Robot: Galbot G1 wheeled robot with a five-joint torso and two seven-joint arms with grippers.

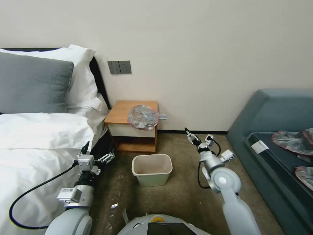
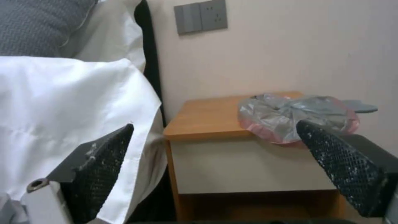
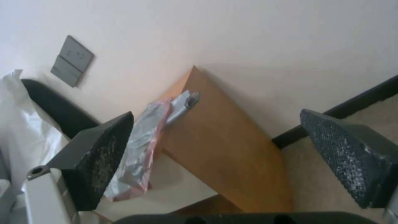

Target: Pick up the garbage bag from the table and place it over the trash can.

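On the table's wood top by the wall, the garbage bag lies crumpled, grey film with a pink rim, drooping past the front edge. Below stands the trash can on brown carpet. Left gripper and right gripper hover, fingers spread wide, holding nothing.

**Where things stand in the room**

The desk stands against the wall, with the bed on its left. The garbage bag lies on the desk's front right part and hangs over the front edge. The trash can stands on the floor before the desk, a little to the right. The sofa is far right. The left gripper hangs beside the bed, left of the trash can; the right gripper hangs right of the desk.
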